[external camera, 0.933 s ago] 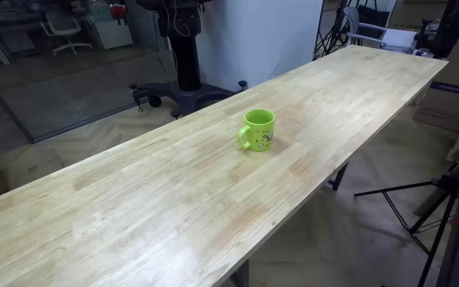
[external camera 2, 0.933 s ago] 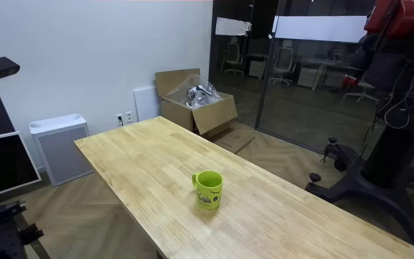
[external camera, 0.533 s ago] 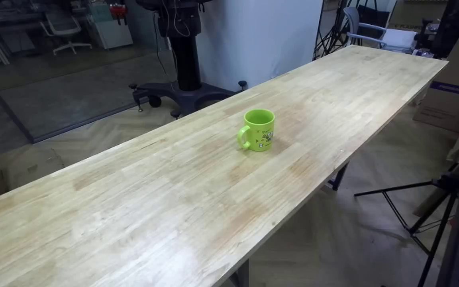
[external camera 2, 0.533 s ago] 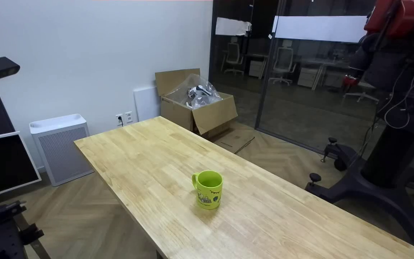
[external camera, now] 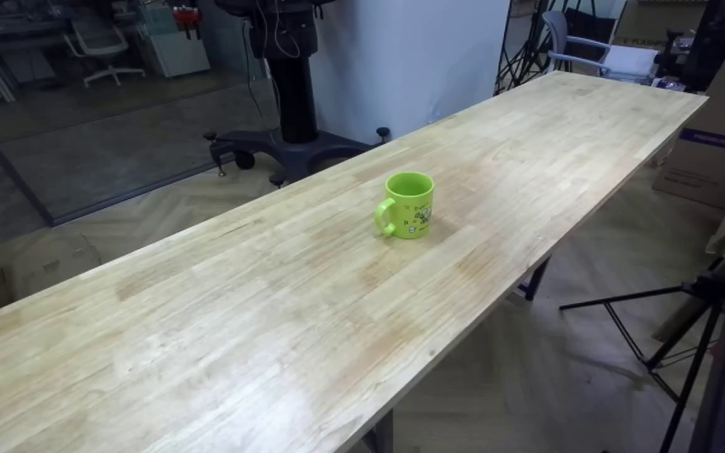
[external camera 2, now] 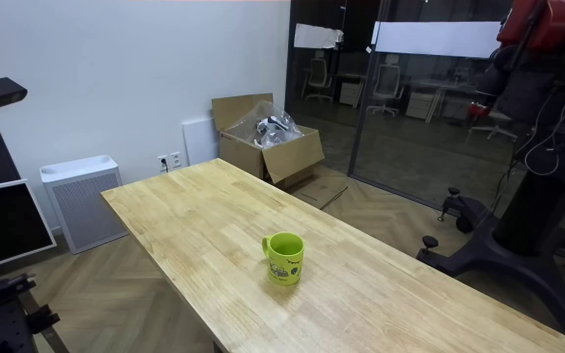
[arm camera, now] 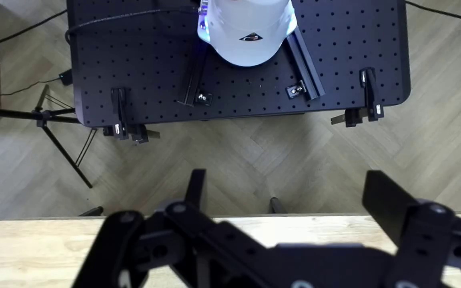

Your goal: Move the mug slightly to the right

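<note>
The lime-green mug (external camera: 414,211) stands upright on the long wooden tabletop (external camera: 262,327), with printed drawings on its side. It also shows in an exterior view (external camera 2: 285,267), where its handle is on the left side. The mug is out of view in the wrist view. My gripper (arm camera: 285,176) shows clearly only in the wrist view. Its black fingers are wide apart with nothing between them, above the table's edge (arm camera: 294,230) and the floor. The arm and gripper are outside the first exterior view, but a dark bit of the gripper shows at the top left corner of the second.
The robot's white base (arm camera: 250,36) stands on a black perforated plate (arm camera: 246,94), with a floor gap between it and the table. A tripod (external camera: 652,352) stands beside the table. A dark wheeled stand (external camera 2: 513,230) and an open cardboard box (external camera 2: 292,154) are by the table.
</note>
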Tool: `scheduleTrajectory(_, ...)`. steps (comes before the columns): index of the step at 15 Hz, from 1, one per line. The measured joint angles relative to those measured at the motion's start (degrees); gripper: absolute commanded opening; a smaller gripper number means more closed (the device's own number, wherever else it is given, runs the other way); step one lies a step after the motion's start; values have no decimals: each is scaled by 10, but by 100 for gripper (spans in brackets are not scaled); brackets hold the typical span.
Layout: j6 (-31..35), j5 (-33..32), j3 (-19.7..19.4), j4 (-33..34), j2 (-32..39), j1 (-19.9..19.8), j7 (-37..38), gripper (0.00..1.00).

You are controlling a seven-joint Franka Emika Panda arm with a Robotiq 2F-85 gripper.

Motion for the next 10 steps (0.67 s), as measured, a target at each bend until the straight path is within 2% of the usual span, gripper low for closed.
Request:
scheduleTrajectory(2, 4, 0, 0, -1, 0, 0, 0, 100)
scheduleTrajectory(4, 44, 0, 0, -4, 2, -4, 9, 100)
scheduleTrajectory(7, 156, -3, -5, -6, 24, -28, 31, 100)
scheduleTrajectory(10, 296, -5, -17, -6, 67, -55, 45, 100)
